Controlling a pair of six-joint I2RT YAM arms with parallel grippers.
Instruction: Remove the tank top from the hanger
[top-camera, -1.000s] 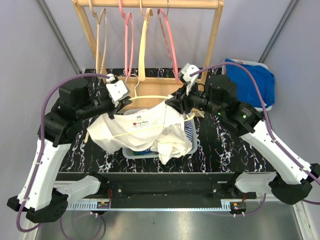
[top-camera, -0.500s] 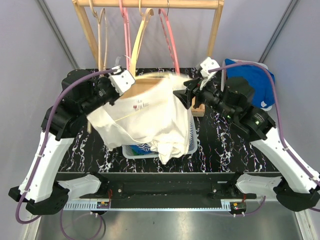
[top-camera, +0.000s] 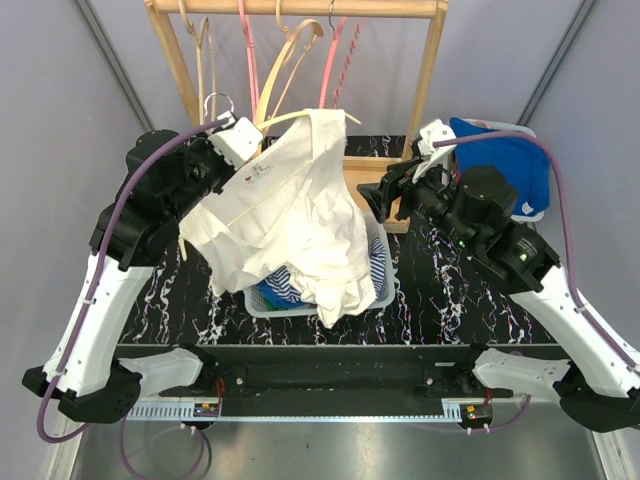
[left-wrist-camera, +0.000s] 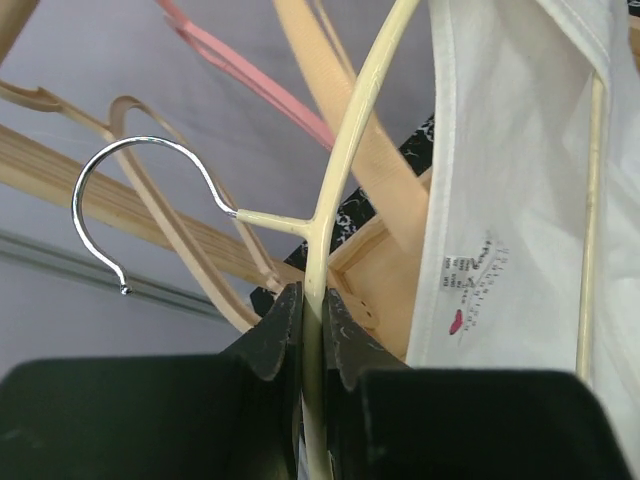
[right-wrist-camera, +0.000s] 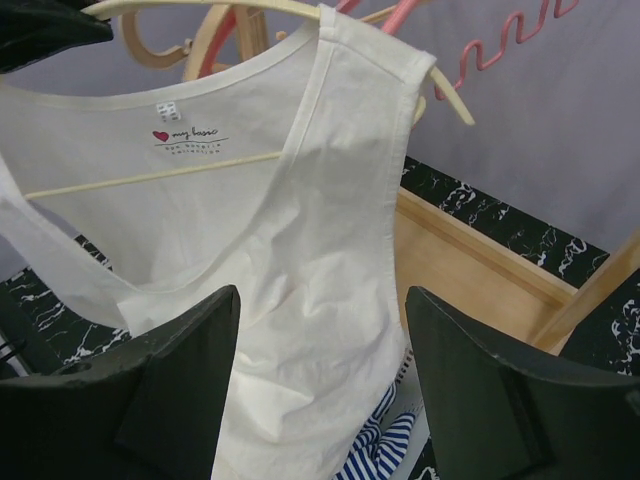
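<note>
Fingers (left-wrist-camera: 272, 332) of the left gripper (left-wrist-camera: 312, 305) are clenching the cream hanger (left-wrist-camera: 352, 120) below its hook, suspending the white tank top (top-camera: 300, 210) over the desk's middle, while the right gripper (right-wrist-camera: 322, 295) is hovering released beside it.

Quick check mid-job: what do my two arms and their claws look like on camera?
Both arms match: the left arm and right arm have white lower shells and bulky black upper joints. A purple cable loops along each one. The left claw and right claw have matte black, wedge-shaped fingers. No markings are readable.
</note>
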